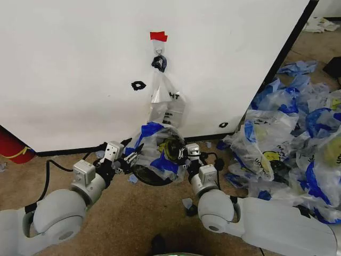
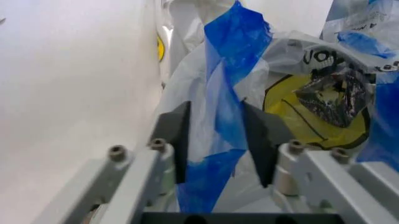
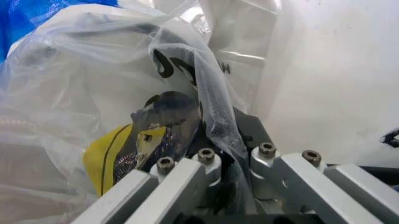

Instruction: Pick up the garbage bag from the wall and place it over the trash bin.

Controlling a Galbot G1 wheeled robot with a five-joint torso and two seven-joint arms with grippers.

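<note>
Still open, the left gripper is closing on a blue handle of the garbage bag over the trash bin, below the wall; the right gripper pinches its far-right film (thin stuff). Uneven pulling could tear it or tip the bin.

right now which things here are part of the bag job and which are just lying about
Part of the job:
- garbage bag, held by the right gripper, with the left gripper closing on it
- trash bin under it
- wall

Lying about:
- clear bag on the hook
- heap of blue-and-white bags
- black scraps
</note>
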